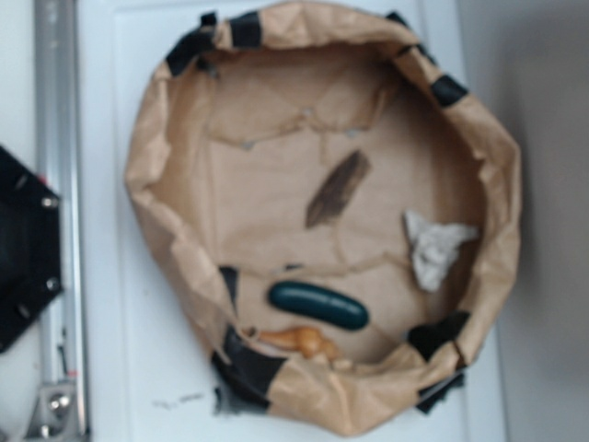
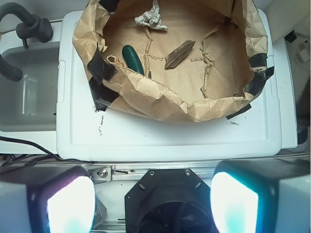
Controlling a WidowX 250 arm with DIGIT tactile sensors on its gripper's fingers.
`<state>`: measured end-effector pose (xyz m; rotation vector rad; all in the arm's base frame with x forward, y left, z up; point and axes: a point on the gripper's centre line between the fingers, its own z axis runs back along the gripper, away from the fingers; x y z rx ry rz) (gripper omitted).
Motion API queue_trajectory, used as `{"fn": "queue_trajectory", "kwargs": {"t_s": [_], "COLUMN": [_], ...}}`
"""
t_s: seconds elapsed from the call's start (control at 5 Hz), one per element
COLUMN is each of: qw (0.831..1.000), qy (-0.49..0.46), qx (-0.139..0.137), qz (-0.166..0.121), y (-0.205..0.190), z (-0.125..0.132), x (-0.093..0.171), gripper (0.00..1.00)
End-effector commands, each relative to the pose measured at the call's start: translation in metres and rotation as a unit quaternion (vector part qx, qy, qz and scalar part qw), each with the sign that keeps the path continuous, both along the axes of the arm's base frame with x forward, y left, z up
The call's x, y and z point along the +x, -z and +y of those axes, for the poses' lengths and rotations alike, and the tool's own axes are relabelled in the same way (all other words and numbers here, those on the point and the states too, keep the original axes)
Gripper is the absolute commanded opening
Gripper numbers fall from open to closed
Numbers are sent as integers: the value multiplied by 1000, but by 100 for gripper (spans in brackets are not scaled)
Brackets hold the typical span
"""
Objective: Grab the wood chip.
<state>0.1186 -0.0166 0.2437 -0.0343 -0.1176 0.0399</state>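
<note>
A brown paper basin (image 2: 160, 99), its rim patched with black tape, sits on a white bench (image 2: 170, 138). The wood chip (image 2: 179, 54) lies on its floor, near the middle, apart from the green capsule (image 2: 132, 58). The gripper (image 2: 153, 199) spreads wide, empty, well short of the basin.

Dark brown wood chip (image 1: 338, 189), seemingly dark green capsule (image 1: 318, 305), tan paper (image 1: 267, 184).

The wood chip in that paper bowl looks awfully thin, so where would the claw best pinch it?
Probably across the narrow middle of the wood chip, coming straight down from above. It lies flat and alone on the paper bowl floor, long with pointed ends, so only its long edges offer the gripper purchase.
</note>
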Motion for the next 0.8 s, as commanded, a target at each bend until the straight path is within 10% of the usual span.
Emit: {"fn": "queue_trajectory", "kwargs": {"t_s": [0.0,0.6], "qw": [1000,939], "qy": [0,-325], "qx": [0,-91], "qz": [0,-70], "y": [0,78], "z": [0,60], "x": [0,131], "gripper": [100,100]}}
